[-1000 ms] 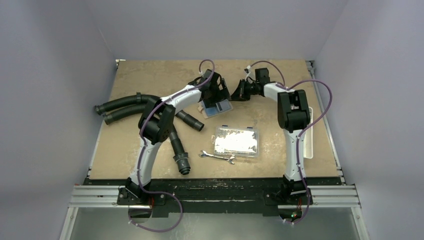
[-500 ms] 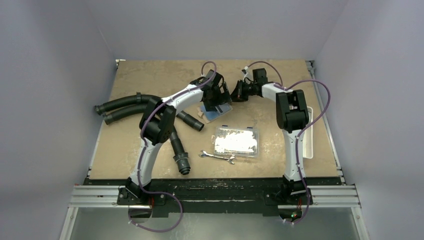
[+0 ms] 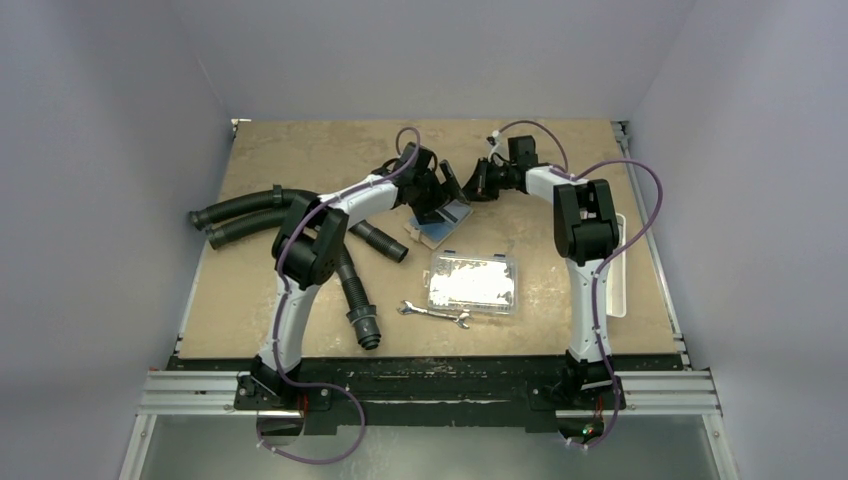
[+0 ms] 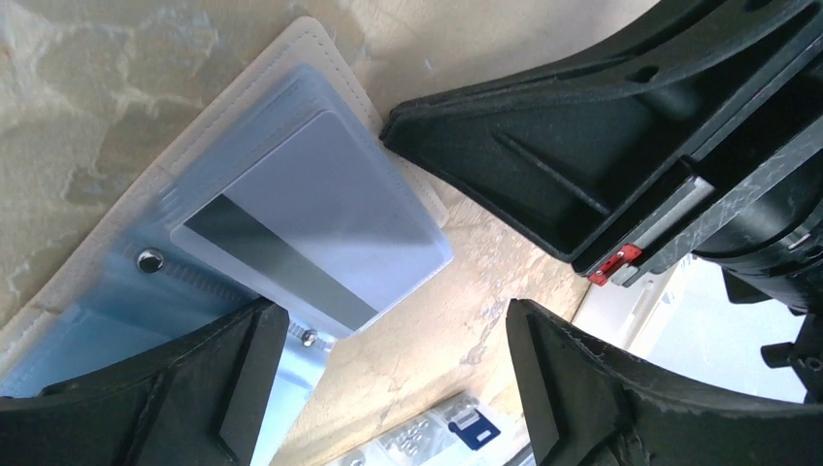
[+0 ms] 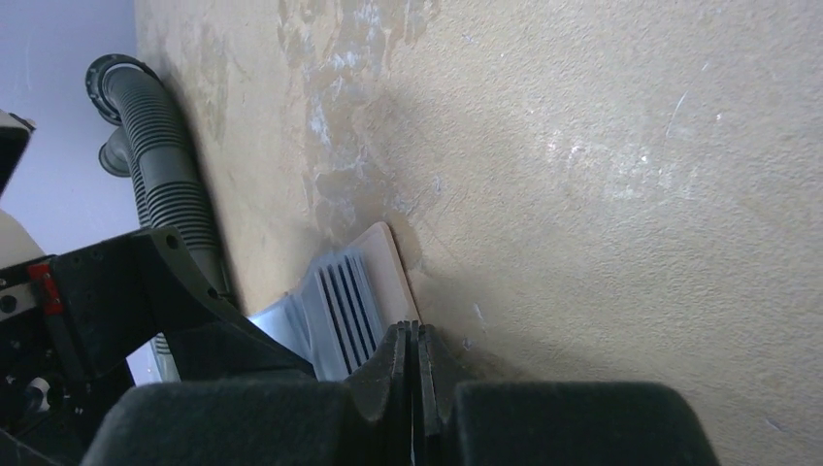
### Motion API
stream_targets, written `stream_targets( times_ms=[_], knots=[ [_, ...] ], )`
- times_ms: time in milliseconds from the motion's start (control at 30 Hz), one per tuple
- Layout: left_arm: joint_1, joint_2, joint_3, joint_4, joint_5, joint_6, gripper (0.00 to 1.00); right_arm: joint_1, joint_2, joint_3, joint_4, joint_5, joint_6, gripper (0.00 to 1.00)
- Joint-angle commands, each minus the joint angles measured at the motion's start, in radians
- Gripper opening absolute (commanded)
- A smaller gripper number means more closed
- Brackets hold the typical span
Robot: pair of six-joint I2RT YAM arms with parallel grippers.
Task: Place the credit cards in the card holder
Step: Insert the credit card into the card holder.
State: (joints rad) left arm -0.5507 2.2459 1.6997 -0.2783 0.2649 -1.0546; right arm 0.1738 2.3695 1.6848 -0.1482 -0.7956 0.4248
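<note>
Left wrist view: one credit card (image 4: 311, 228) lies on the card holder (image 4: 97, 301), its near corner visible between the fingers of the left gripper (image 4: 393, 311). I cannot see whether other cards lie beneath it. The holder runs off the left and bottom edges. The clear box (image 4: 427, 439) is blurred and cut off at the bottom.

Right wrist view: the left gripper covers most of the holder. The right gripper (image 5: 409, 335) has its fingers pressed together, and I cannot tell whether they pinch anything.

Overhead view: toward the table's far edge, card and holder are too small to separate.
</note>
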Motion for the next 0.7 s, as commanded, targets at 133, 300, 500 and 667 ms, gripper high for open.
stream_targets(
  times_ms=[133,300,500,667],
  knots=[
    [0.037,0.078,0.224,0.000,0.071,0.142,0.93,0.015,-0.059,-0.049,0.002,-0.025,0.007,0.00],
    [0.046,0.088,0.264,-0.074,0.152,0.259,0.94,-0.004,-0.108,-0.113,0.054,0.007,0.039,0.00],
    [0.050,0.081,0.274,-0.219,0.166,0.381,0.95,-0.023,-0.180,-0.155,0.077,0.045,0.056,0.00],
    [0.067,0.038,0.304,-0.313,0.132,0.451,0.99,-0.034,-0.235,-0.124,-0.007,0.108,0.000,0.10]
  ],
)
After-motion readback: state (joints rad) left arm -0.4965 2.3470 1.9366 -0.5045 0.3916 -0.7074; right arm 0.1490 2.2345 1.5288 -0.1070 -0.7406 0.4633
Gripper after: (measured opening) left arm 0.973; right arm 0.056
